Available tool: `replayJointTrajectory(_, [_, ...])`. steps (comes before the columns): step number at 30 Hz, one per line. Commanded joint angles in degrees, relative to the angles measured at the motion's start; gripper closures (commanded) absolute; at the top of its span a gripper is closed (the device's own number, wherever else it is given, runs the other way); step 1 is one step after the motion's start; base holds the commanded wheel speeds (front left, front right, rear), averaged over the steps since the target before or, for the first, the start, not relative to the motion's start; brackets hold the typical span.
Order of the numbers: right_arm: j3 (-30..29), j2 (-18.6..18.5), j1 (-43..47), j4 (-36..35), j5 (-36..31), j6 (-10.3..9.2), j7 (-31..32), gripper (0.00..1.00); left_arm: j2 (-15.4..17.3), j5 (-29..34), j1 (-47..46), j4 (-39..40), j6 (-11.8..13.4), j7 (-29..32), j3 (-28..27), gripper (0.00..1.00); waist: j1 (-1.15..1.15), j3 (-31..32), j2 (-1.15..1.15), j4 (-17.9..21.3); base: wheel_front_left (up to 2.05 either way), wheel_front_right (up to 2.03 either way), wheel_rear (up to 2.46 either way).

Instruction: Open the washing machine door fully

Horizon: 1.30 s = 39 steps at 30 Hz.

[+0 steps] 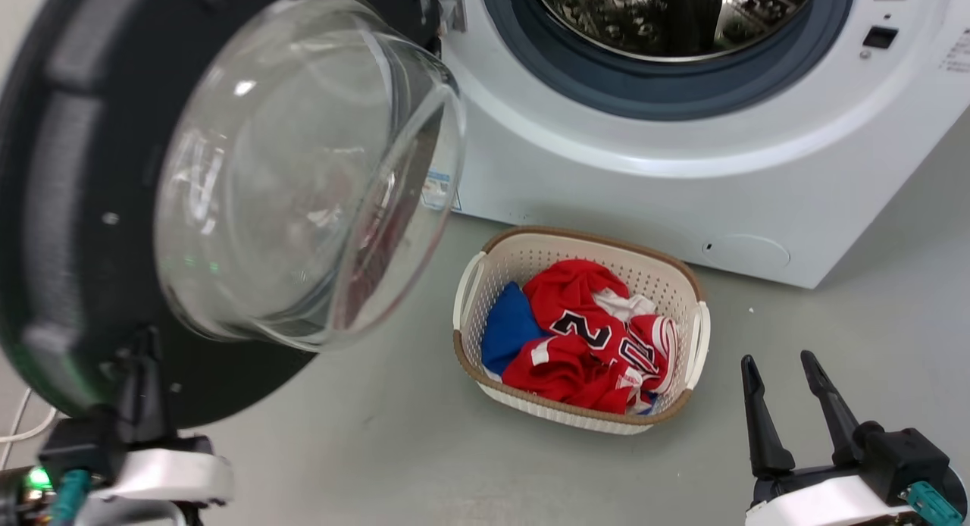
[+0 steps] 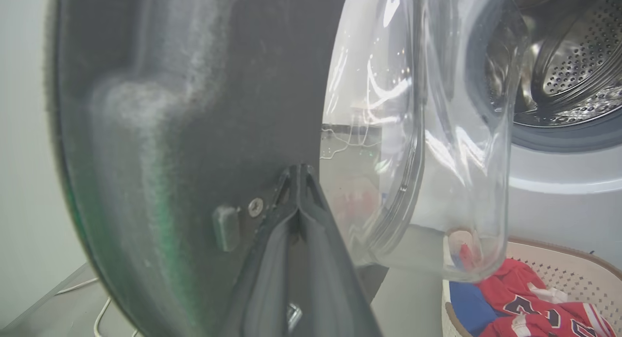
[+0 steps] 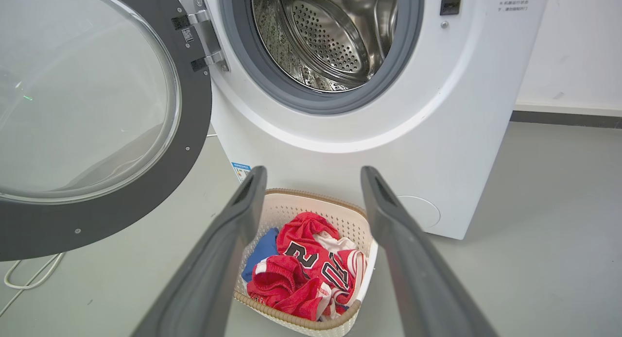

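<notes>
The washing machine door point(image 1: 83, 208) stands swung out on its hinge point(image 3: 206, 36) at the left of the white machine point(image 1: 606, 192). It is well clear of the drum point(image 3: 330, 41) opening, with its inner face and bulging glass bowl point(image 1: 303, 170) turned toward the robot. The left hand point(image 2: 299, 174) has its 2 fingers closed tip to tip with nothing between them. The tips lie against the dark inner rim of the door near its lower edge, just beside a screw point(image 2: 255, 207) and a small tab point(image 2: 226, 227). This closed posture suits pushing rather than gripping: a single stiff point on the rim, far from the hinge, would give the most leverage for widening the swing. The right hand point(image 1: 777, 358) is empty, its fingers spread apart. It hovers well above the floor point(image 1: 379, 435) at the robot's right, apart from the door and outside its arc. A laundry basket point(image 1: 686, 276) holding a red jersey point(image 1: 591, 336) sits on the floor in front of the machine, clear of the door. The door appears close to fully open, though whether any hinge travel is left cannot be told. Any further push should follow the arc and keep the tips off the glass.
</notes>
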State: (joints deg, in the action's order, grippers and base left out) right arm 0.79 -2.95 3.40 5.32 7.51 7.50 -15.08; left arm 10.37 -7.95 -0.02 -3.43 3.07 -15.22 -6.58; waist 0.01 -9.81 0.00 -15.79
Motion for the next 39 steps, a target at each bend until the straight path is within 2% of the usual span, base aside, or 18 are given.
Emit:
replayJointTrajectory(1, [-0.2, 0.1, -0.9, -0.2, -0.5, -0.01, -0.1, 0.00, 0.6, -0.5, -1.5, -0.6, 0.6, 0.1, -1.8, 1.00, -0.01, -1.1, 0.00, 0.3, 0.00, 0.00, 0.00])
replayJointTrajectory(13, [-1.3, -0.3, -3.4, -1.5, -2.6, -0.01, -0.1, 0.00, 1.8, -1.7, -8.6, -7.3, -1.2, 0.1, -11.4, 1.00, -0.01, -7.3, 0.00, 1.3, 0.00, 0.00, 0.00])
replayJointTrajectory(22, [-1.9, -1.3, -4.7, -2.1, -3.0, -0.01, -0.1, 0.00, 4.5, -1.0, -14.5, -13.0, -3.6, 0.1, -17.8, 1.00, -0.01, -10.4, 0.00, 1.8, 0.00, 0.00, 0.00])
replayJointTrajectory(28, [-2.1, -1.9, -5.4, -2.3, -2.9, -0.01, -0.1, 0.00, 6.4, 0.2, -18.8, -17.2, -5.3, 0.1, -19.4, 1.00, -0.01, -11.5, 0.00, 1.8, 0.00, 0.00, 0.00])
replayJointTrajectory(39, [-2.0, -2.9, -6.5, -2.6, -3.1, -0.01, -0.1, 0.00, 9.8, 0.6, -26.1, -27.4, -5.9, 0.1, -21.8, 1.00, -0.01, -13.3, 0.00, 2.8, 0.00, 0.00, 0.00])
